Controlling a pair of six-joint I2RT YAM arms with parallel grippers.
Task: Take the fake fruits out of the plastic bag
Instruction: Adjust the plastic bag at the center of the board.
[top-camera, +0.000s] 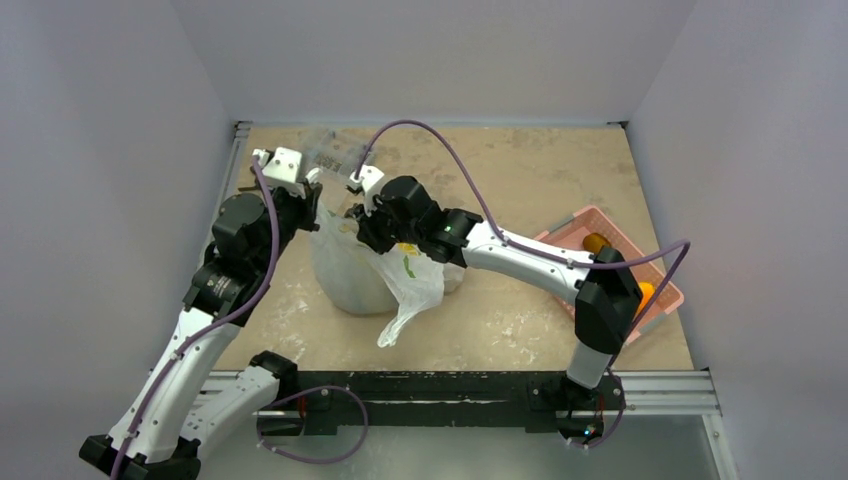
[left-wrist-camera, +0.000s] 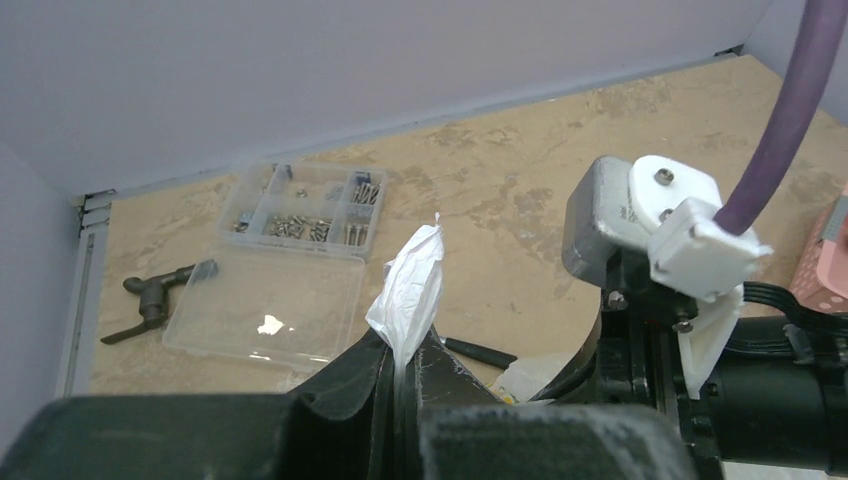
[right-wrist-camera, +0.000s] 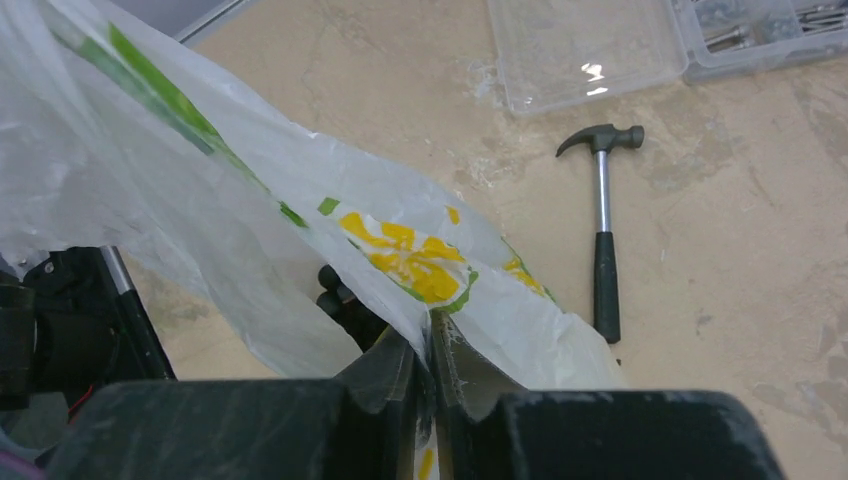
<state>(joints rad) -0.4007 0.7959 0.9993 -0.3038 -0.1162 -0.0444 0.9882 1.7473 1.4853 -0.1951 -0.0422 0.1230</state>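
The plastic bag (top-camera: 365, 270) stands left of the table's centre, white and crinkly with a yellow and green print (right-wrist-camera: 415, 262). My left gripper (top-camera: 318, 197) is shut on a twisted strip of the bag's top edge (left-wrist-camera: 410, 285), holding it up. My right gripper (right-wrist-camera: 428, 340) is shut on the printed film at the bag's mouth, lower than the left one and to its right. A dark lumpy shape (right-wrist-camera: 338, 292) shows behind the film and looks like the grape bunch. Two orange fake fruits (top-camera: 597, 241) (top-camera: 645, 292) lie in the pink basket.
The pink slatted basket (top-camera: 570, 225) sits at the right, partly under my right arm. A clear parts box (left-wrist-camera: 300, 205) with its lid (left-wrist-camera: 265, 310) open lies at the back left. A hammer (right-wrist-camera: 600, 230) lies on the table near it.
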